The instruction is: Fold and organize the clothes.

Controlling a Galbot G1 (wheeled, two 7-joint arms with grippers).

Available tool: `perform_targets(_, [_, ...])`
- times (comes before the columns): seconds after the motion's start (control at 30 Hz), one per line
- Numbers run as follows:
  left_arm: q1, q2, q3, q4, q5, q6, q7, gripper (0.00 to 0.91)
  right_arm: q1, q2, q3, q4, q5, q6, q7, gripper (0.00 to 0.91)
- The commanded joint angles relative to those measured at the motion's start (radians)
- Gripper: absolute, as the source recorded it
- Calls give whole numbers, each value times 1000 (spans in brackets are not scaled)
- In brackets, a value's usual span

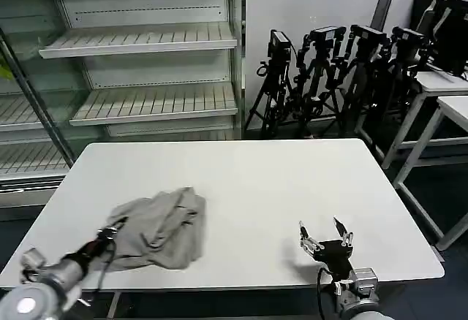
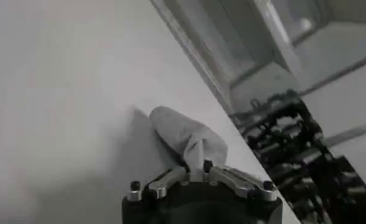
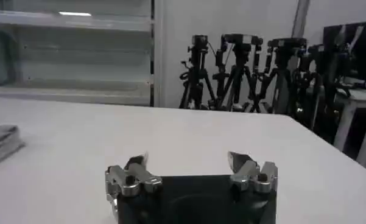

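Shirt fabric lies bunched in a crumpled heap on your white table [image 1: 248,181], toward its front-left part: the light grey polo shirt [image 1: 161,229] is unfolded, with no collar or print showing. Your left gripper [image 1: 111,233] sits at the shirt's near-left edge, fingers closed and pinching a fold of the cloth [image 2: 192,141]. Your right gripper [image 1: 324,234] rests over the table's front edge, well apart from the shirt, jaws spread wide and holding nothing.

Crumpled shirt [image 1: 159,229] blocks table [image 1: 256,181] near-left; centre, right bare; tripods [image 1: 329,71] apparently well behind far edge.
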Motion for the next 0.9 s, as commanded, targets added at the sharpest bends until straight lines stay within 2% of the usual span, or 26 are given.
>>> perform_targets(0.03, [22,205,-332,77,-76,1,-5,20,13,13,-12,-5,-1,5,-2,907])
perform_targets(0.13, [21,237,-342,28,-44,1,1,30,10,16,-15,-7,-3,10,-3,907])
perform_targets(0.2, [21,252,-296,-41,-8,1,12,20,9,19,-18,-6,-8,12,-2,907])
perform_targets(0.4, [-35,251,70,-214,258,-1,5,20,2,24,-31,13,-25,12,-3,907])
perform_targets(0.43, [-63,232,174,-226,355,-1,-6,20,2,24,-36,14,-30,12,-3,907])
perform_targets(0.53, [-165,174,412,-219,479,-2,-43,20,0,24,-45,17,-42,16,-6,907])
perform_targets(0.7, [-307,16,698,-132,698,-2,-86,20,-11,23,-50,19,-58,29,-11,907])
perform_targets(0.9, [-436,-85,836,-93,724,-1,-158,20,-26,26,-48,8,-67,42,-14,907])
